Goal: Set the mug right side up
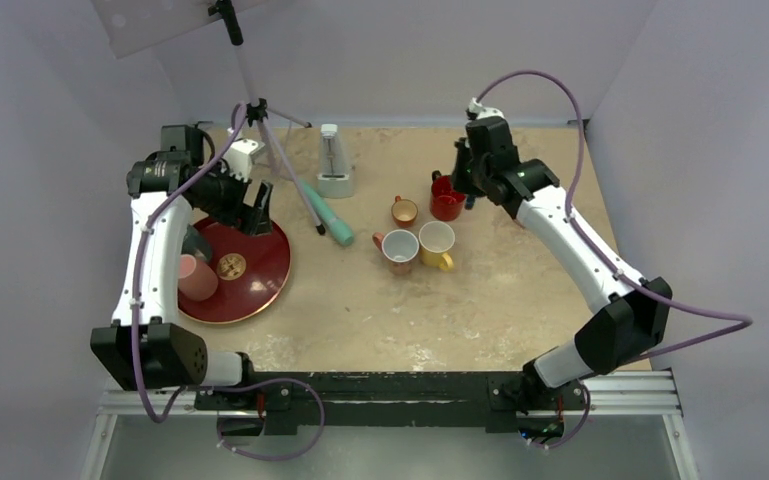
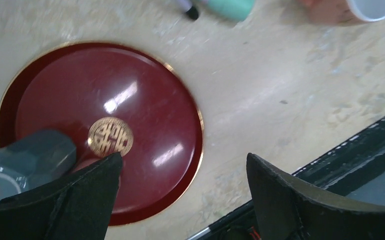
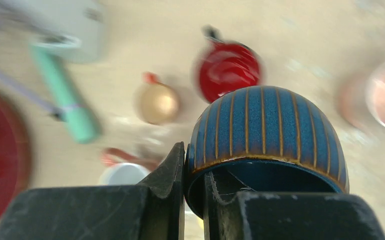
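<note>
The right arm reaches from the near right corner towards the far edge, elbow bent by the right edge. Its pincer is clamped on the rim wall of the blue striped mug, one finger inside and one outside. It is beside the red mug. The left arm arches along the left edge, its pincer spread wide and holding nothing above the red plate. The tabletop lies bare along the near edge.
</note>
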`<action>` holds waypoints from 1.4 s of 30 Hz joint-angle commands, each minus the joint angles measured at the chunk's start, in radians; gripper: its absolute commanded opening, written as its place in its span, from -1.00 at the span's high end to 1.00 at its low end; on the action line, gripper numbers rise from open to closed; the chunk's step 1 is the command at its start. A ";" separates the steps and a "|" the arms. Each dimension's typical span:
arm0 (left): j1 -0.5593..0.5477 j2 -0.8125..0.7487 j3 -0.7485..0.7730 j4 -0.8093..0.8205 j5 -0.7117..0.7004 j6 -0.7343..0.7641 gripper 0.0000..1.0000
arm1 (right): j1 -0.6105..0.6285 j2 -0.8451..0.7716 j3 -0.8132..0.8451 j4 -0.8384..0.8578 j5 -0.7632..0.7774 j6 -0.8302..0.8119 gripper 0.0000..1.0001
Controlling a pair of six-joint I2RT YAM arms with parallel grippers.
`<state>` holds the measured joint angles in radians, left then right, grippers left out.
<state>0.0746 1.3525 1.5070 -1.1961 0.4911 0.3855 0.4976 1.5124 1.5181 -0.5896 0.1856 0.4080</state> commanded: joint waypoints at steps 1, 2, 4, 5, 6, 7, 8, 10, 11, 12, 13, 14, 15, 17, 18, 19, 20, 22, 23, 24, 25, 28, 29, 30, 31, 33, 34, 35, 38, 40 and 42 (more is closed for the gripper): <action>0.083 0.051 -0.025 -0.085 -0.210 0.131 -0.91 | -0.122 -0.028 -0.137 -0.211 0.083 -0.098 1.00; 0.105 0.059 -0.029 -0.087 -0.222 0.144 -0.87 | -0.145 -0.025 -0.169 -0.205 0.046 -0.106 1.00; 0.138 0.067 -0.045 -0.089 -0.259 0.180 -0.80 | -0.176 -0.014 -0.237 -0.173 -0.006 -0.121 1.00; 0.152 0.063 -0.056 -0.087 -0.273 0.202 -0.78 | -0.186 -0.007 -0.264 -0.157 -0.031 -0.128 1.00; 0.166 0.057 -0.069 -0.084 -0.284 0.227 -0.78 | -0.193 0.005 -0.290 -0.137 -0.052 -0.133 1.00; 0.185 0.050 -0.083 -0.081 -0.288 0.250 -0.77 | -0.196 0.018 -0.314 -0.109 -0.078 -0.139 1.00; 0.207 0.045 -0.087 -0.084 -0.287 0.275 -0.77 | -0.199 0.032 -0.336 -0.088 -0.104 -0.145 1.00; 0.261 0.042 -0.081 -0.097 -0.290 0.332 -0.73 | -0.200 0.066 -0.368 -0.053 -0.133 -0.150 1.00; 0.292 0.044 -0.068 -0.102 -0.300 0.359 -0.70 | -0.200 0.085 -0.375 -0.039 -0.136 -0.149 1.00; 0.333 0.049 -0.047 -0.109 -0.305 0.384 -0.67 | -0.200 0.103 -0.378 -0.027 -0.139 -0.151 1.00; 0.373 0.057 -0.023 -0.121 -0.300 0.409 -0.63 | -0.200 0.120 -0.375 -0.019 -0.138 -0.155 1.00; 0.424 0.068 0.002 -0.134 -0.295 0.437 -0.59 | -0.201 0.136 -0.373 -0.012 -0.140 -0.162 1.00; 0.462 0.081 0.020 -0.138 -0.298 0.459 -0.55 | -0.201 0.148 -0.370 -0.005 -0.138 -0.166 1.00; 0.517 0.104 0.028 -0.121 -0.329 0.514 -0.46 | -0.204 0.167 -0.366 0.009 -0.143 -0.175 1.00; 0.538 0.112 0.019 -0.100 -0.343 0.538 -0.44 | -0.206 0.171 -0.364 0.014 -0.154 -0.178 1.00; 0.554 0.115 0.004 -0.079 -0.353 0.562 -0.43 | -0.206 0.174 -0.363 0.020 -0.164 -0.181 0.94; 0.566 0.119 -0.014 -0.054 -0.360 0.580 -0.43 | -0.207 0.176 -0.363 0.025 -0.172 -0.182 0.78; 0.581 0.131 -0.057 -0.004 -0.384 0.613 -0.44 | -0.208 0.175 -0.364 0.027 -0.179 -0.184 0.47; 0.586 0.143 -0.070 0.017 -0.398 0.621 -0.45 | -0.208 0.174 -0.362 0.027 -0.179 -0.185 0.35; 0.592 0.156 -0.078 0.039 -0.408 0.623 -0.44 | -0.208 0.172 -0.358 0.023 -0.178 -0.187 0.28; 0.599 0.172 -0.081 0.055 -0.413 0.622 -0.44 | -0.208 0.169 -0.354 0.017 -0.175 -0.190 0.19; 0.602 0.205 -0.099 0.111 -0.413 0.622 -0.41 | -0.208 0.154 -0.330 -0.009 -0.160 -0.194 0.05; 0.602 0.210 -0.109 0.136 -0.401 0.623 -0.41 | -0.209 0.146 -0.322 -0.017 -0.156 -0.194 0.04; 0.600 0.219 -0.120 0.159 -0.379 0.624 -0.41 | -0.208 0.141 -0.312 -0.026 -0.154 -0.197 0.04; 0.596 0.225 -0.126 0.168 -0.356 0.627 -0.41 | -0.208 0.137 -0.302 -0.034 -0.154 -0.199 0.03; 0.585 0.227 -0.149 0.154 -0.288 0.652 -0.39 | -0.208 0.134 -0.281 -0.051 -0.150 -0.206 0.03; 0.574 0.220 -0.173 0.147 -0.249 0.669 -0.38 | -0.208 0.133 -0.271 -0.058 -0.146 -0.208 0.03; 0.560 0.204 -0.207 0.147 -0.221 0.687 -0.36 | -0.208 0.130 -0.263 -0.066 -0.141 -0.209 0.03; 0.508 0.151 -0.324 0.167 -0.189 0.735 -0.27 | -0.209 0.118 -0.244 -0.086 -0.123 -0.213 0.05; 0.483 0.131 -0.383 0.158 -0.181 0.747 -0.18 | -0.208 0.106 -0.238 -0.095 -0.123 -0.216 0.05; 0.472 0.130 -0.413 0.126 -0.161 0.741 -0.08 | -0.208 0.093 -0.235 -0.099 -0.122 -0.218 0.05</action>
<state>0.5831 1.5139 1.1641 -1.0294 0.2245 1.0763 0.2935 1.6588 1.2381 -0.6521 0.0395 0.2100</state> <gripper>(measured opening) 0.576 0.478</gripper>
